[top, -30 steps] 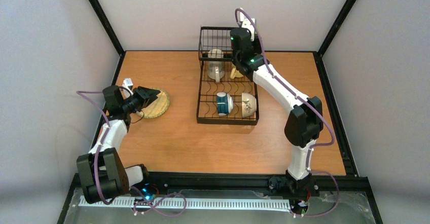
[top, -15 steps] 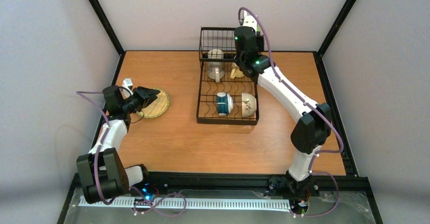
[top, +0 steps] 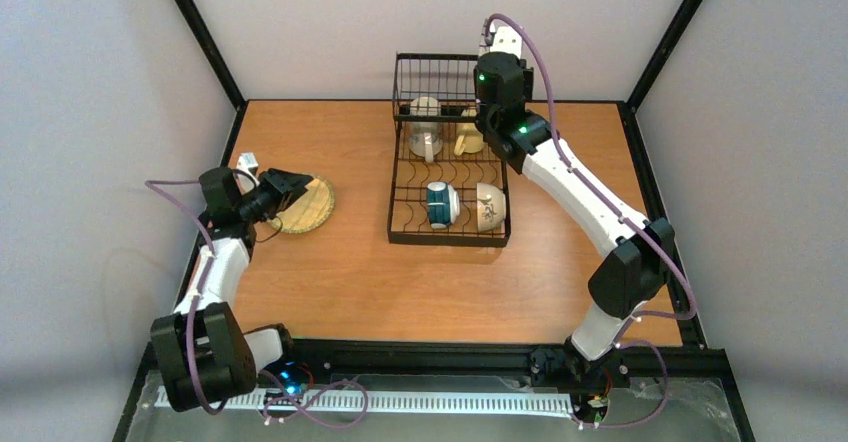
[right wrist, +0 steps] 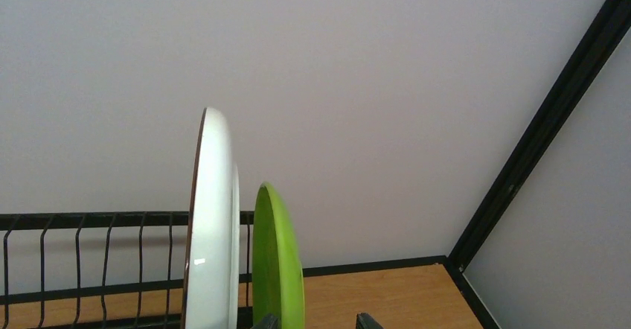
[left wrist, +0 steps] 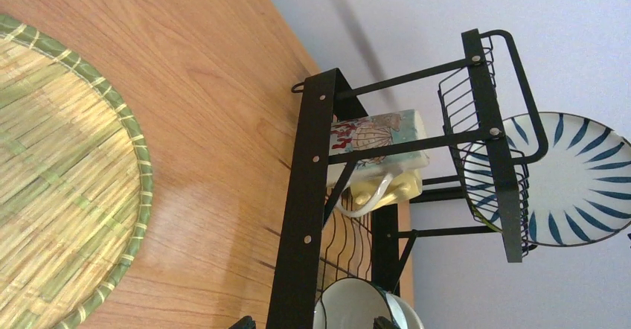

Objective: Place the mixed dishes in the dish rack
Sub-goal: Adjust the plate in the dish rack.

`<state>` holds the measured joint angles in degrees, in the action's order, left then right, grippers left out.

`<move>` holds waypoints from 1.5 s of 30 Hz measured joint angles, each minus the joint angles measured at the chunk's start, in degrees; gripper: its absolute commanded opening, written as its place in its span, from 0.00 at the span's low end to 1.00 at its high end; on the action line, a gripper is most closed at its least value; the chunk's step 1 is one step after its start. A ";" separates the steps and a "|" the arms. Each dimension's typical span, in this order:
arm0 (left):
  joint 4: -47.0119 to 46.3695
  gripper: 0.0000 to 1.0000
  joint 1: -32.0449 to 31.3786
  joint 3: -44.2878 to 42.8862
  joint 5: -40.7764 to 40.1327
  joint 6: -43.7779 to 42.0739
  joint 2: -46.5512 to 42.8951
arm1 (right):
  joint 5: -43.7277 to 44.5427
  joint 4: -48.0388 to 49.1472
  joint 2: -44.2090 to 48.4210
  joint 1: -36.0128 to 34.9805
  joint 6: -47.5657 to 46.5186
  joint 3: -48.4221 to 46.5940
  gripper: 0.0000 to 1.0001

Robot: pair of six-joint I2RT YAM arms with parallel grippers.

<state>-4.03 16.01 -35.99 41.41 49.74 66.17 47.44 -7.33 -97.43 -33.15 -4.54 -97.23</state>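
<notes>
Dishes nearly all sit in the dish rack [top: 447, 241]; only the tan plate [top: 312, 207] lies on the worktop [top: 330, 282], well left of it. Over that plate's edge hovers the left gripper [top: 298, 187], jaws apart. Next it must pinch the rim, lift the plate and tip it upright. The right gripper [right wrist: 316, 321], jaws apart, hangs by the upright lime-green plate [right wrist: 279, 269] and may crowd the far slots.

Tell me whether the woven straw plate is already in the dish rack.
No, the woven straw plate lies flat on the table, left of the dish rack.
</notes>
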 measured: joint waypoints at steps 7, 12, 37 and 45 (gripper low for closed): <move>2.95 0.89 -0.02 -0.87 -0.92 -0.07 -0.63 | -0.79 0.52 0.04 0.11 -0.11 0.83 0.61; 4.44 0.89 -0.02 -2.56 -1.01 -0.37 -0.76 | -0.94 0.68 0.07 0.11 -0.11 0.90 0.60; 13.97 0.89 -0.02 -7.96 -8.85 -3.67 -2.03 | -3.02 -0.44 5.05 0.11 -0.11 1.16 0.64; 20.28 0.90 0.00 -11.06 -15.67 -4.11 0.09 | -18.12 -4.37 4.52 -2.16 0.00 -5.11 0.65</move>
<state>16.25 16.01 -47.05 25.74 45.63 66.26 29.32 -11.70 -92.90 -35.31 -4.54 -102.35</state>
